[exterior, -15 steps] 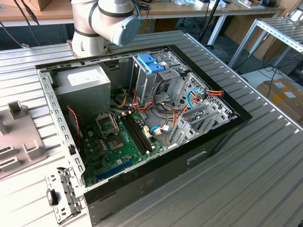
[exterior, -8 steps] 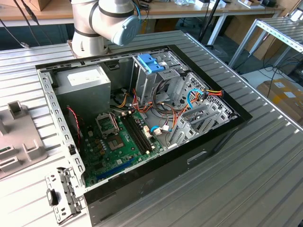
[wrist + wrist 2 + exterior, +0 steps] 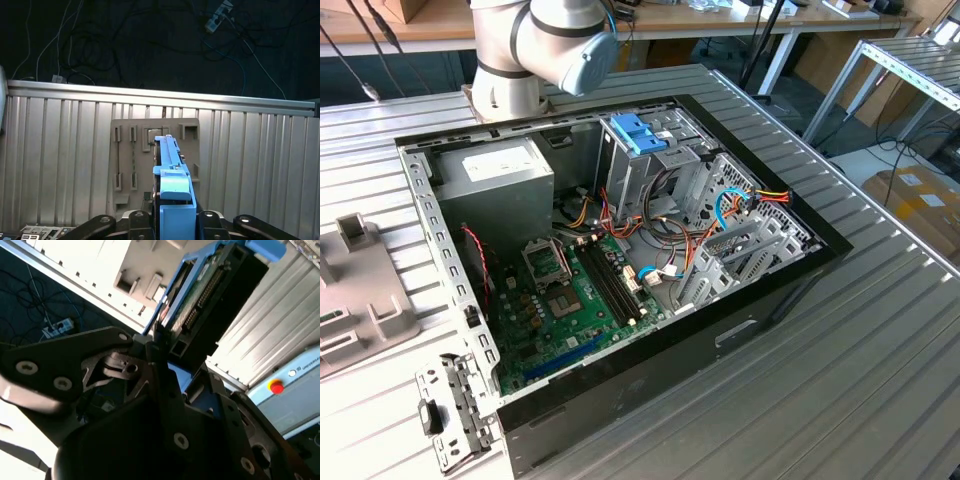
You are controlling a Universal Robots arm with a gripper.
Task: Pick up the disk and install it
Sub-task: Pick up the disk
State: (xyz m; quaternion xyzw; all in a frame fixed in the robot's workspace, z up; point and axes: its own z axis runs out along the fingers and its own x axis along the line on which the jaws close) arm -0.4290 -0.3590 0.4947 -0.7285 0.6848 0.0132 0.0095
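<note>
My gripper (image 3: pixel 172 222) is shut on the disk (image 3: pixel 172 182), which I see edge-on in the first wrist view, its light-blue rail standing up between the two dark fingers. The second wrist view shows the disk (image 3: pixel 212 287) from the side: a dark body, a green circuit board and blue rails, gripped at one end by the gripper (image 3: pixel 170 367). It hangs above a flat grey slotted holder (image 3: pixel 130 150) on the ribbed metal table (image 3: pixel 55 160), apart from it. The arm's elbow (image 3: pixel 555 40) is at the top of the exterior view.
The open computer case (image 3: pixel 780 285) lies on the table in the exterior view, with a motherboard (image 3: pixel 575 300), loose cables and a tall metal cage carrying a bright-blue bracket (image 3: pixel 638 133). A grey fixture (image 3: pixel 360 290) sits on the exterior view's left. A box with a red button (image 3: pixel 275 386) stands nearby.
</note>
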